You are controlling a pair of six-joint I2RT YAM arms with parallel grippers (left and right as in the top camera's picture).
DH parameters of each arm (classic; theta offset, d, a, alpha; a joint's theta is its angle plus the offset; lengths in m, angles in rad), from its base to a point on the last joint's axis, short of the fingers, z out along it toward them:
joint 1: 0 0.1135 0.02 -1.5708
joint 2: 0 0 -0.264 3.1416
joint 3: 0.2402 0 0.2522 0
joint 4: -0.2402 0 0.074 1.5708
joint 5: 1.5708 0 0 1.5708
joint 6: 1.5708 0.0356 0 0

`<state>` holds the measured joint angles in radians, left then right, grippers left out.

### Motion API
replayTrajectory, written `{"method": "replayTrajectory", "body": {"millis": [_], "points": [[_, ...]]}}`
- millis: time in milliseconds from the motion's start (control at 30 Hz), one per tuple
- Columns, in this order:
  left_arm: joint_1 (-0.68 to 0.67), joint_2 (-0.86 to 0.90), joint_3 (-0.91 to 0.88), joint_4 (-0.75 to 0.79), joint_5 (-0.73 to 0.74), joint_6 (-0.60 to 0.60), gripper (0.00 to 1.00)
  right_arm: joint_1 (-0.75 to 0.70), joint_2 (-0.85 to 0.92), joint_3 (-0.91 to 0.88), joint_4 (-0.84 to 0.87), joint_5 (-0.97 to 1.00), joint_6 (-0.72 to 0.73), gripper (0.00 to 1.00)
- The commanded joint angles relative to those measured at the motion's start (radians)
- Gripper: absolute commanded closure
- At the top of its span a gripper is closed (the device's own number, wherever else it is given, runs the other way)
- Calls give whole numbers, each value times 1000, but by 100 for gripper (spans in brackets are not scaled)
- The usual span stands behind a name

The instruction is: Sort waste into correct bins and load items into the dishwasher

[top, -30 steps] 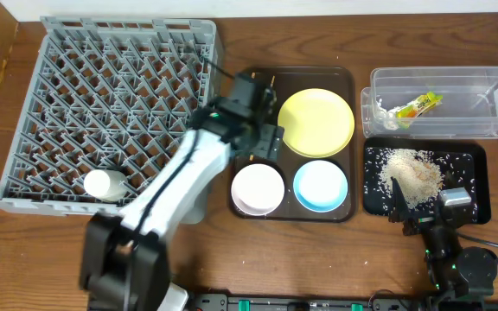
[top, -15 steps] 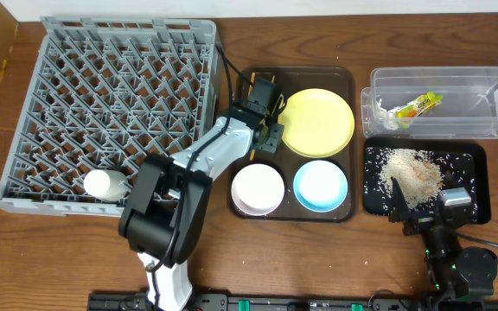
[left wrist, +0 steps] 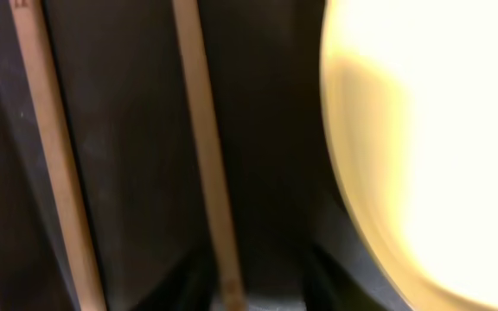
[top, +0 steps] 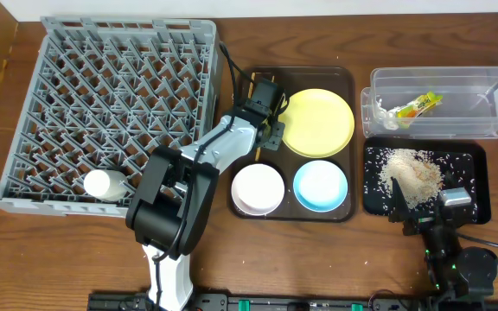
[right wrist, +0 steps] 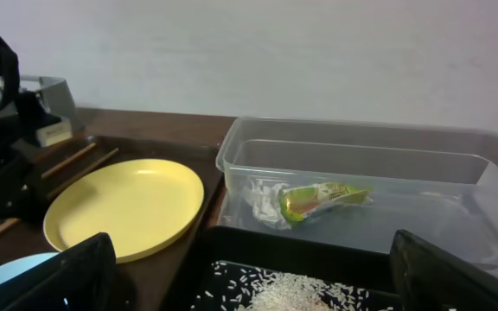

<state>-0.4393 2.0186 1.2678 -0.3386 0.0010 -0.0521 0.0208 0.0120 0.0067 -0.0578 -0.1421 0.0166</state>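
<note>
White left arm (top: 217,144); black joints and cable.

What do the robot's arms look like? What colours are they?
The left arm has smooth white tubes, chunky black joints, a black left pincer and a thin black cable looping beside it. The right arm is mostly black, with a small grey block. The right pincer has dark, wedge-shaped fingers.
</note>
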Motion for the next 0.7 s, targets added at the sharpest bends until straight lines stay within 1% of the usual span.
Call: {"method": "replayTrajectory", "body": {"millis": [0, 100, 167, 300, 500, 600, 667], "points": [[8, 48, -11, -32, -20, 17, 77, -8, -5, -1, -3, -5, -6, 1], [9, 35, -11, -48, -20, 17, 89, -8, -5, -1, -3, -5, -6, 1], [10, 14, -10, -62, -20, 17, 92, -8, -5, -1, -3, -5, -6, 1], [16, -71, 4, -102, -20, 6, 92, -8, -5, -1, -3, -5, -6, 1], [42, -290, 21, -148, -21, 6, 92, -8, -5, -1, -3, -5, -6, 1], [76, -383, 21, -183, -21, 7, 92, -8, -5, -1, -3, -5, -6, 1], [112, -413, 21, -213, -29, 6, 92, -8, -5, -1, -3, -5, -6, 1]]}}
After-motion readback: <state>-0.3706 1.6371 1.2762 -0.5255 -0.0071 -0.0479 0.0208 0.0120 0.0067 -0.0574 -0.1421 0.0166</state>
